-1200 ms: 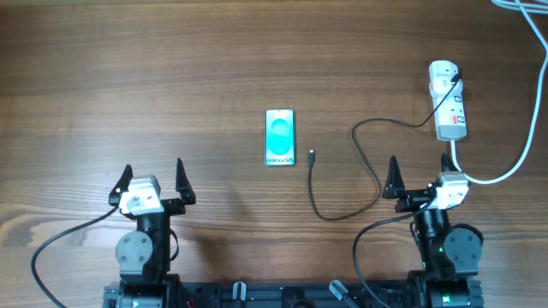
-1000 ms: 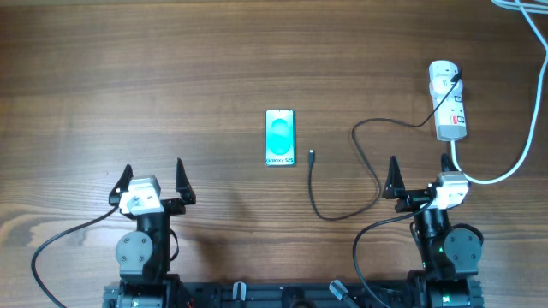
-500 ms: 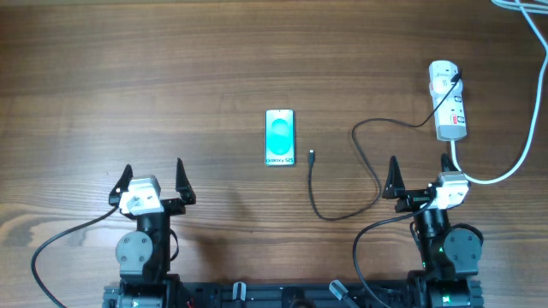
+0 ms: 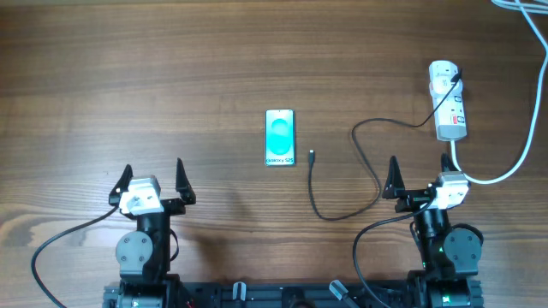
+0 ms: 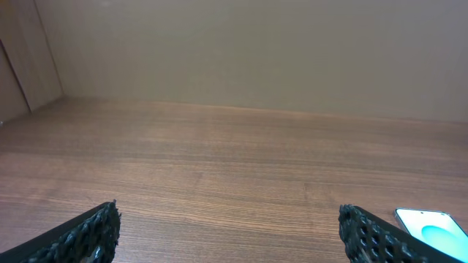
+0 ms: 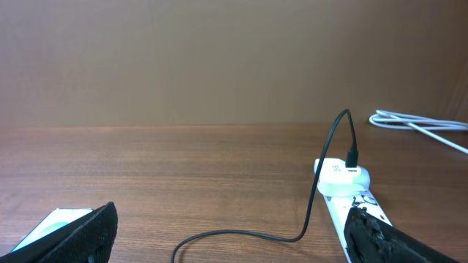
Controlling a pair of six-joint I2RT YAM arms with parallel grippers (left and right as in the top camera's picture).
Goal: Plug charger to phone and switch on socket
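Observation:
The phone (image 4: 280, 137) lies flat mid-table, cyan screen up; its corner shows in the left wrist view (image 5: 433, 223) and the right wrist view (image 6: 50, 223). The charger's thin black cable (image 4: 368, 137) runs from a white adapter on the socket, loops over the table and ends in a small plug tip (image 4: 312, 156) just right of the phone. It also shows in the right wrist view (image 6: 241, 235). The socket (image 4: 448, 102), a white power strip, lies far right (image 6: 344, 186). My left gripper (image 4: 152, 180) and right gripper (image 4: 417, 175) are open and empty near the front edge.
A thick white cord (image 4: 514, 167) curves from the socket's near end past my right gripper and up the right edge; more white cord lies at the far right corner (image 6: 417, 123). A wall stands behind the table.

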